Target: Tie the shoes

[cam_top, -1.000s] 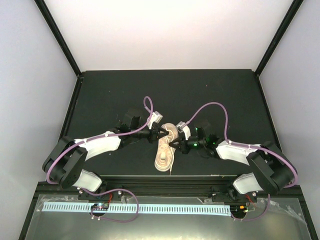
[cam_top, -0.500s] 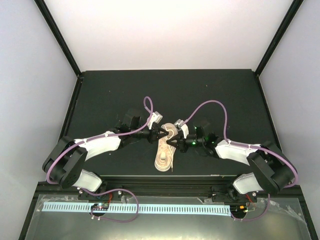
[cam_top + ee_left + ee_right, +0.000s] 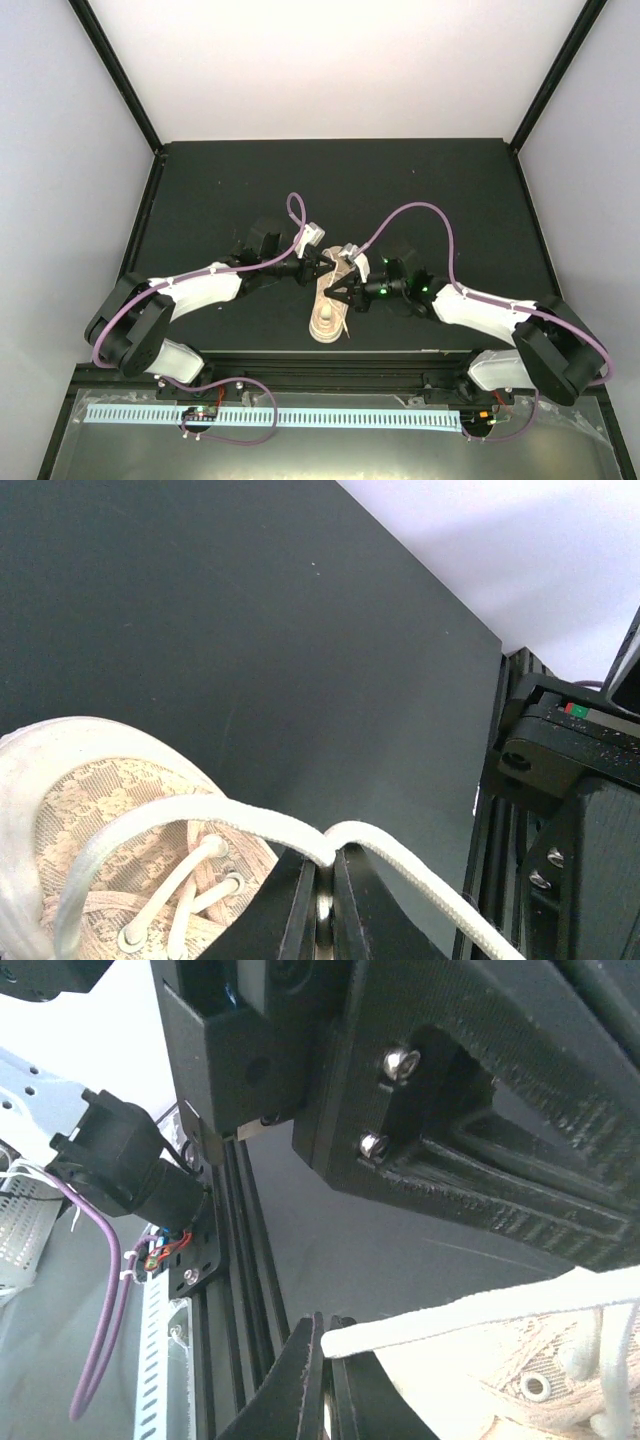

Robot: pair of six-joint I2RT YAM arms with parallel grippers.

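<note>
The small beige sneaker (image 3: pixel 328 318) lies lengthwise near the front middle of the black table, between the two arms. My left gripper (image 3: pixel 322 266) is over the shoe's far end and is shut on a cream lace (image 3: pixel 200 815). That lace loops from the lace-patterned upper (image 3: pixel 100 810) over my closed fingertips (image 3: pixel 325 862). My right gripper (image 3: pixel 334 291) reaches across the shoe from the right. It is shut on the end of a cream lace (image 3: pixel 450 1325) beside the shoe's upper (image 3: pixel 530 1370), its closed fingertips (image 3: pixel 322 1328) at the lace end.
The black table (image 3: pixel 420 190) is bounded by black corner posts and pale walls. A black rail (image 3: pixel 330 358) runs along its near edge, just in front of the shoe. A white perforated strip (image 3: pixel 270 415) lies below. The left arm's black body (image 3: pixel 450 1090) looms over the right wrist view.
My right gripper has moved left and nearer across the shoe, carrying its lace end. My left gripper has held almost still with its lace.
</note>
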